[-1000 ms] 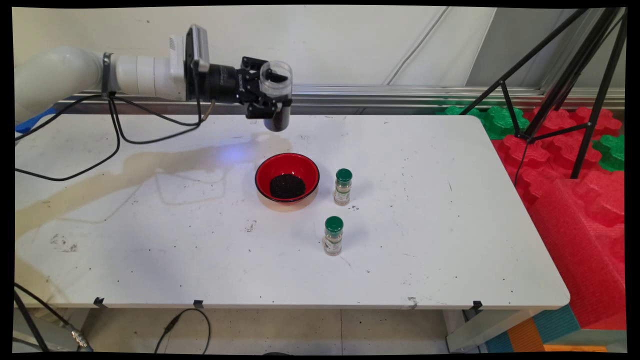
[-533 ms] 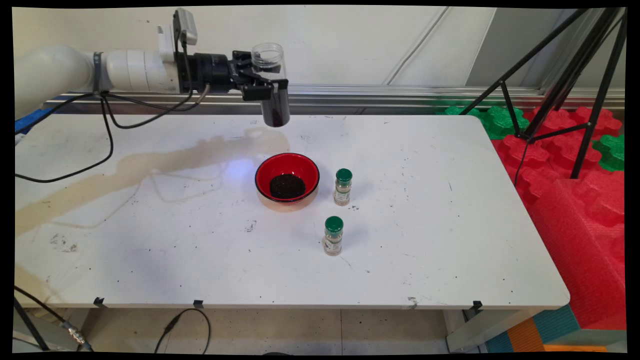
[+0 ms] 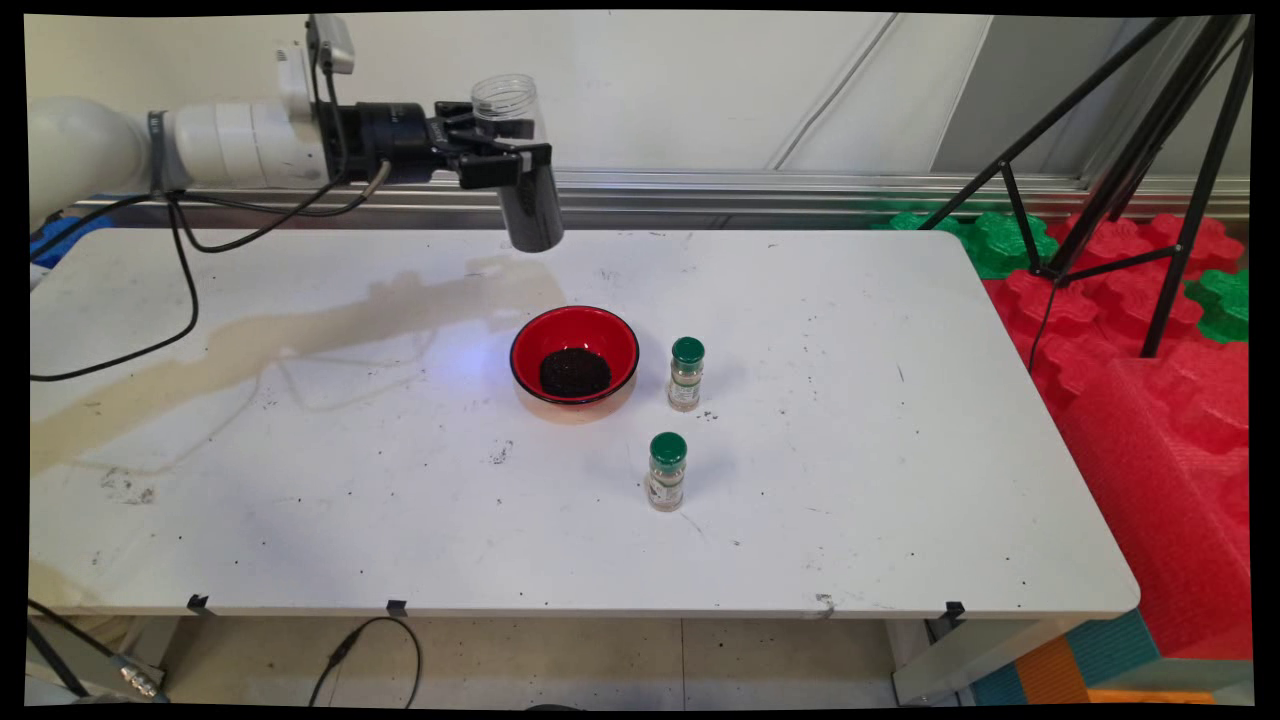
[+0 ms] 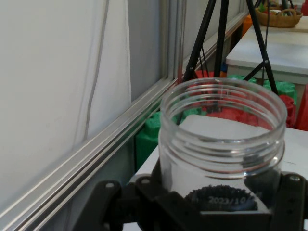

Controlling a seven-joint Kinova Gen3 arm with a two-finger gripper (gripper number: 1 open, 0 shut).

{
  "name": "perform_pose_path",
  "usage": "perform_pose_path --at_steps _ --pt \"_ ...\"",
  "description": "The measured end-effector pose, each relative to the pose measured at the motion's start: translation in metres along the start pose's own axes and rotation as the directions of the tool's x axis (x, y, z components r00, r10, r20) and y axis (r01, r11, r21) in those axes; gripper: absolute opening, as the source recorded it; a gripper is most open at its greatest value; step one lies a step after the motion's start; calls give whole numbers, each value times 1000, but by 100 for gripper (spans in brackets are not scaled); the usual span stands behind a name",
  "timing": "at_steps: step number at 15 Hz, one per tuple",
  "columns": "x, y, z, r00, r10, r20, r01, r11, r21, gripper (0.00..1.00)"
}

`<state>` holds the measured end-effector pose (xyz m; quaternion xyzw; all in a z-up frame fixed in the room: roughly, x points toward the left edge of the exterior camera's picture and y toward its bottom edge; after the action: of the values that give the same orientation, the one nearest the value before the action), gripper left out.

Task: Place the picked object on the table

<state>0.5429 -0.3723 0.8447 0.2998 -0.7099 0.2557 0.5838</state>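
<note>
The pincer [image 3: 497, 160] sits high over the far side of the counter [image 3: 300, 480], at the end of the white arm that reaches in from the left. It is closed tight around a clear jar [image 3: 520, 170]. The jar has no lid. Its open mouth points up, and its long side runs almost straight up and down, with the bottom leaning a little to the right. The lower part of the jar looks dark, with black grains inside. In the hand view the jar [image 4: 221, 149] fills the space between the fingers [image 4: 103, 202], and dark grains show low down behind the clear wall.

A little to the right of the jar, lower down and closer to the near edge, a red bowl [image 3: 574, 355] stands on the counter. It holds a small heap of black grains [image 3: 574, 372]. The jar hangs in the air, well apart from the bowl, above it and behind it, toward the wall.

Just beside the bowl on the right stands a small bottle with a green cap [image 3: 686, 374]. It is upright. A second green-capped bottle [image 3: 667, 471] stands upright closer to the near edge, near the first but not touching it. Small dark specks lie here and there on the counter.
</note>
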Motion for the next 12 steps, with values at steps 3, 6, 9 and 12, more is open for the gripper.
perform_pose_path --at_steps 3,6,9,12 --pt "-3 2 -14 1000 -3 1 3 1000 11 0" --pt "-7 4 -24 1000 -3 6 3 1000 16 0" --pt "-13 7 -38 1000 -2 17 2 1000 21 0" --pt "-22 10 -51 999 0 34 -1 1000 24 0"
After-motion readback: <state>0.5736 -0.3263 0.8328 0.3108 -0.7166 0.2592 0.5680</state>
